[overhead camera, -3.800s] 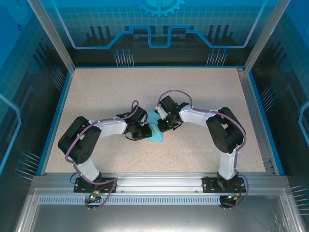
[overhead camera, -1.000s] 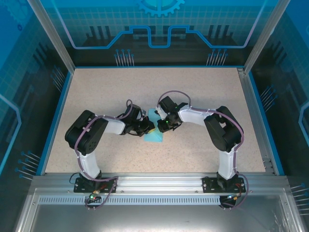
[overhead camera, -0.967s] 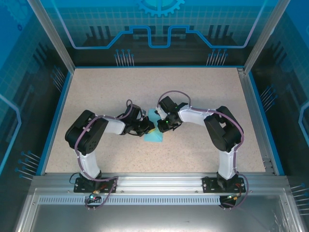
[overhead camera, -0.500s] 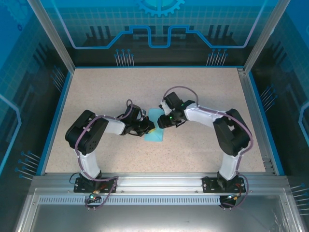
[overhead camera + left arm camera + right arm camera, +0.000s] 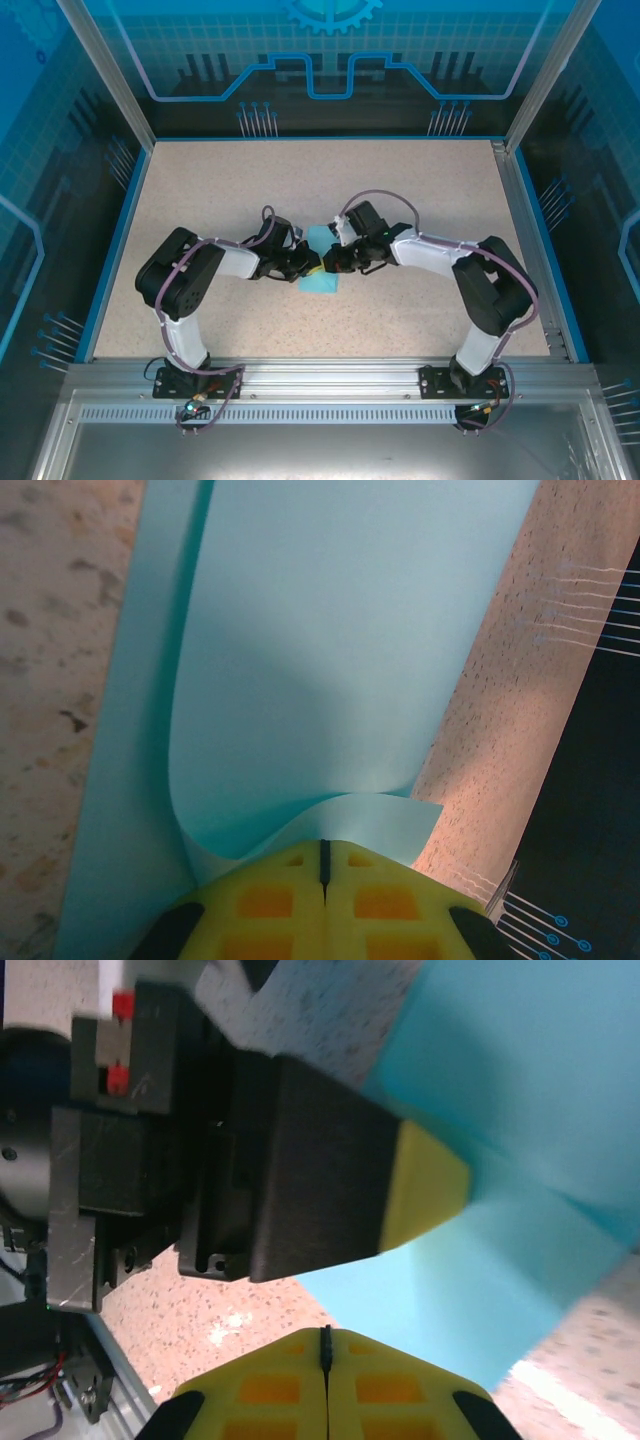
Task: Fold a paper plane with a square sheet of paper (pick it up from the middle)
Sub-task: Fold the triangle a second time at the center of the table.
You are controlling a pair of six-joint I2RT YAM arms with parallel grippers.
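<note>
Mid-fold: one flap of the paper (image 5: pixel 322 283) stands lifted at the middle of the table (image 5: pixel 430 190).
The left claw (image 5: pixel 322 880) is pinched together on the curled flap's edge; the right claw (image 5: pixel 325 1360), fingers together and empty, sits just beside it over the paper; next, I judge, the flap needs laying flat and its crease pressing; the folded strip's long axis runs near-to-far — which end is the nose, I cannot tell.
</note>
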